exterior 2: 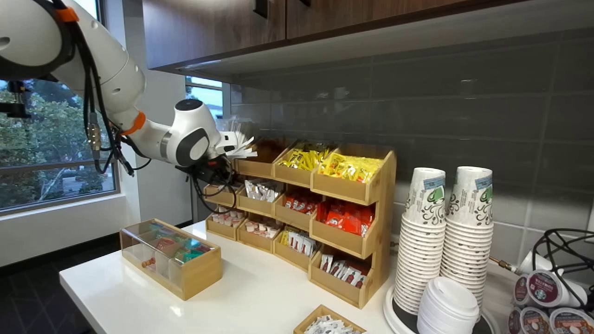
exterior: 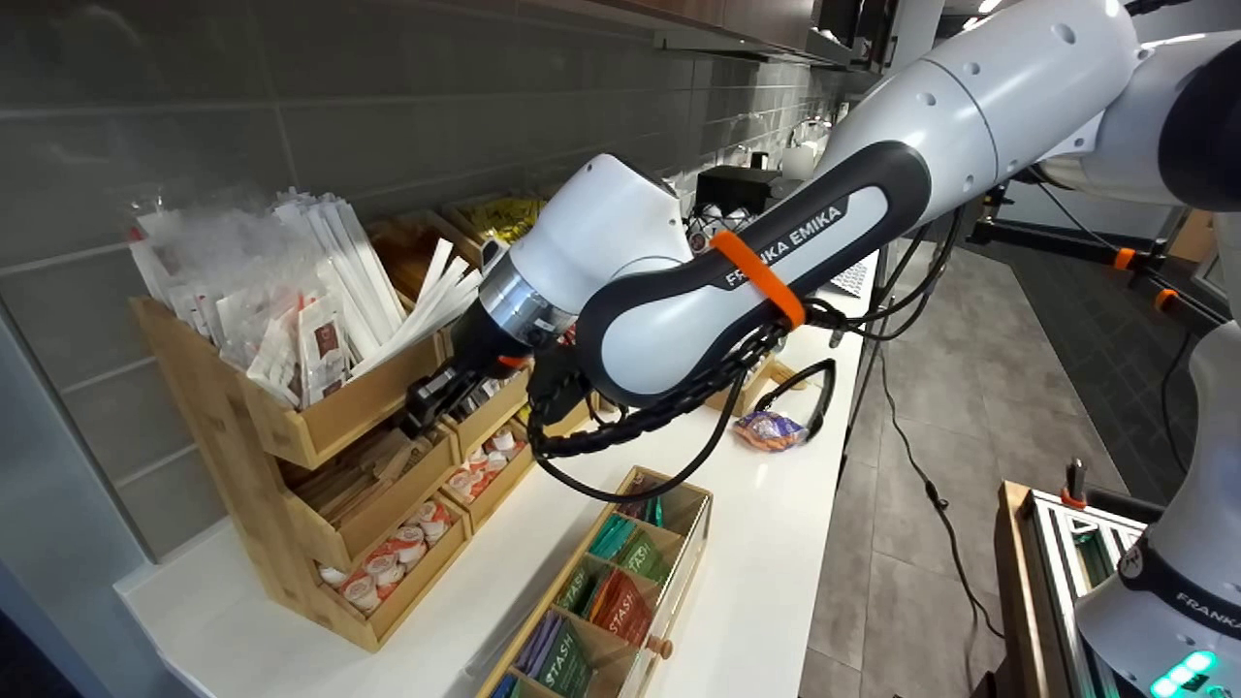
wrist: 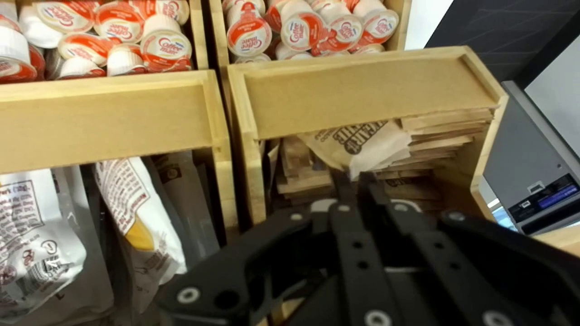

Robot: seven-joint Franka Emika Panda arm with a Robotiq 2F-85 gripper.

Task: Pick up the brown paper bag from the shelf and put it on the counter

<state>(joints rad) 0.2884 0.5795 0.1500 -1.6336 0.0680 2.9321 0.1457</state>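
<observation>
The shelf is a tiered light-wood rack, seen in both exterior views (exterior: 199,427) (exterior 2: 386,227). My gripper (exterior: 419,412) reaches into a middle-tier bin at one end of it. In the wrist view, the gripper's (wrist: 355,180) fingers are nearly together, and a bent brown paper packet (wrist: 362,138) with dark print is pinched at the tips. The packet is just above a stack of similar brown packets (wrist: 435,140) inside the bin (wrist: 376,90). The fingertips hide its lower end. The white counter (exterior: 751,572) runs under the rack and also shows in an exterior view (exterior 2: 260,290).
A clear-lidded wooden tea box (exterior: 635,562) stands on the counter before the rack. The top bin holding white packets (exterior: 325,339) overhangs the gripper. Creamer cups (wrist: 294,31) fill bins below. Stacked paper cups (exterior 2: 420,241) stand beyond the rack's far end.
</observation>
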